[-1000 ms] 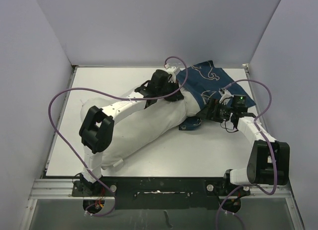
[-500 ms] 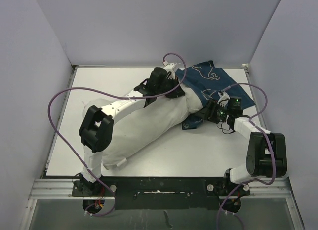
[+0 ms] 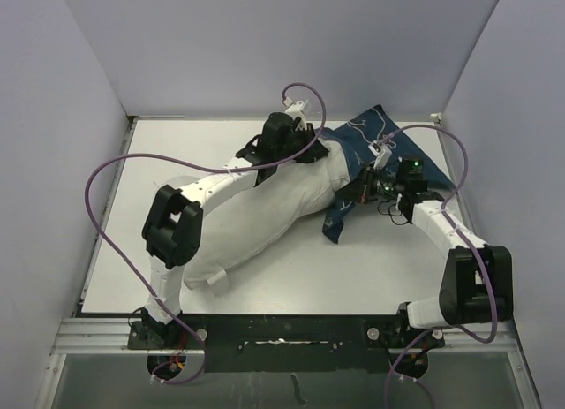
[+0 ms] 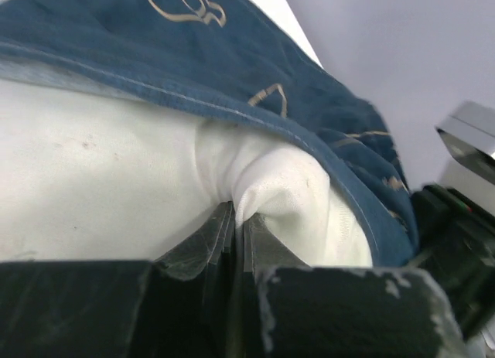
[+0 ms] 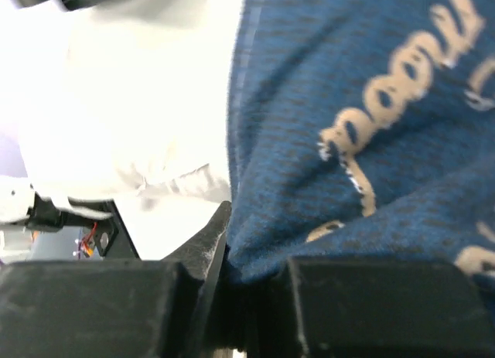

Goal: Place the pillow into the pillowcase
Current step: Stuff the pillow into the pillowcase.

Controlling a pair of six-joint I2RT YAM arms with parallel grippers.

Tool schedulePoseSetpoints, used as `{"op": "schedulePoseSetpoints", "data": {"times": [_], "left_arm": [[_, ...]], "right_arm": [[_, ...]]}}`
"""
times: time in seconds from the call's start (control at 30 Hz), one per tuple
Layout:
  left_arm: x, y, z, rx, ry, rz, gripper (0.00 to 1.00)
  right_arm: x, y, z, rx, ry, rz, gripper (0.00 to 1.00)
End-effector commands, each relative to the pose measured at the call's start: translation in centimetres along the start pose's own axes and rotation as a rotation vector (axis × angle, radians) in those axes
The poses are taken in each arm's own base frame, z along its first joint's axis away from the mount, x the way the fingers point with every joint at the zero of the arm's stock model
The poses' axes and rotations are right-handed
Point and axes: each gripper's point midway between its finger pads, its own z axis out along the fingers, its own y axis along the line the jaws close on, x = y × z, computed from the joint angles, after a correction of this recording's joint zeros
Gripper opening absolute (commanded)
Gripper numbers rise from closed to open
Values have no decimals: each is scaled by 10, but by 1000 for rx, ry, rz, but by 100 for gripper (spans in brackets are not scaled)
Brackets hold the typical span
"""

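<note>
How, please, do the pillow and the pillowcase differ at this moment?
The pillow is plain white; the pillowcase is navy with cream drawings. The pillow is plump; the pillowcase lies limp and crumpled. The left gripper pinches the pillow, the right gripper the pillowcase. Both are soft fabric.

White-shelled left arm [image 3: 216, 186] and right arm [image 3: 437, 222], chunky black joint housings [image 3: 172, 231], looping purple cables [image 3: 87, 197], green light [image 3: 416, 168] by the right wrist, scuffed black left end effector [image 4: 237, 219]

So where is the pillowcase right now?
In the top view the pillowcase lies at the far right of the table, draped over the far end of the pillow, its near edge pinched in the right tool.
</note>
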Motion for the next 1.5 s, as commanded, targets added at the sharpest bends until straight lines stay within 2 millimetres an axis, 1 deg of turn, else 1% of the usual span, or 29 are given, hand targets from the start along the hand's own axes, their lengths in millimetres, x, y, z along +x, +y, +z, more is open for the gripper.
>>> {"op": "schedulePoseSetpoints", "data": {"times": [0.0, 0.03, 0.1, 0.13, 0.17, 0.2, 0.27, 0.3, 0.37, 0.4, 0.47, 0.53, 0.63, 0.67, 0.73, 0.8, 0.83, 0.87, 0.93, 0.97, 1.03, 1.07, 1.17, 1.23, 1.27, 1.3, 1.4, 1.43, 1.47], "left_arm": [[-51, -36, 12, 115, -161, 46, 0], [-45, -40, 12, 147, -139, 62, 0], [-23, -50, 12, 248, -72, 89, 0], [-10, -56, 10, 308, -28, 101, 0], [4, -60, 6, 367, 18, 120, 0], [17, -62, 2, 404, 54, 143, 8], [36, -61, -7, 426, 94, 230, 34], [42, -60, -12, 431, 96, 295, 43], [41, -57, -25, 425, 66, 425, 58], [38, -57, -31, 427, 45, 494, 62], [27, -57, -40, 409, 3, 639, 68], [16, -63, -47, 412, -19, 776, 70], [14, -77, -47, 428, -19, 927, 71], [16, -82, -43, 424, -29, 985, 72], [27, -94, -34, 437, -30, 1065, 74], [42, -96, -21, 444, -9, 1105, 75], [51, -93, -12, 443, 6, 1107, 75], [55, -88, -5, 432, 9, 1104, 74], [59, -76, 10, 393, -2, 1105, 73], [58, -71, 18, 368, -13, 1110, 68], [53, -61, 35, 313, -37, 1102, 55], [51, -59, 42, 300, -45, 1094, 52], [61, -52, 61, 295, -18, 1037, 43], [74, -47, 67, 290, 9, 992, 39], [80, -44, 67, 285, 21, 973, 39], [87, -41, 66, 286, 31, 965, 40], [100, -30, 66, 266, 45, 948, 61], [103, -27, 66, 267, 48, 952, 65], [106, -26, 67, 274, 52, 956, 67]], "right_arm": [[-14, 26, -18, -104, 10, -104, 0], [-18, 5, -21, -57, -3, -65, 0], [-17, -31, -25, 14, 12, -18, 0], [-14, -45, -25, 50, 33, -16, 0], [-11, -56, -25, 75, 50, -17, 0], [-9, -62, -25, 88, 59, -17, 0], [-5, -70, -25, 102, 76, -20, 0], [-4, -70, -25, 101, 81, -31, 0], [-2, -70, -26, 102, 91, -55, 0], [-2, -70, -27, 103, 97, -70, 0], [1, -69, -29, 100, 107, -91, 0], [4, -67, -29, 85, 114, -100, 0], [9, -64, -29, 65, 118, -94, 0], [9, -63, -29, 62, 118, -93, 0], [9, -62, -30, 56, 116, -94, 0], [8, -59, -30, 47, 112, -97, 0], [8, -58, -30, 41, 112, -99, 0], [7, -57, -30, 36, 111, -104, 1], [6, -55, -31, 25, 113, -109, 1], [6, -54, -31, 19, 116, -116, 1], [7, -52, -32, 8, 121, -125, 1], [9, -51, -33, 4, 126, -127, 1], [11, -49, -35, 5, 137, -146, 1], [11, -50, -39, 16, 136, -154, 1], [10, -51, -41, 21, 132, -153, 1], [9, -52, -42, 25, 129, -152, 1], [11, -54, -44, 28, 131, -145, 1], [12, -54, -44, 27, 131, -144, 1], [12, -54, -44, 24, 132, -138, 1]]}}
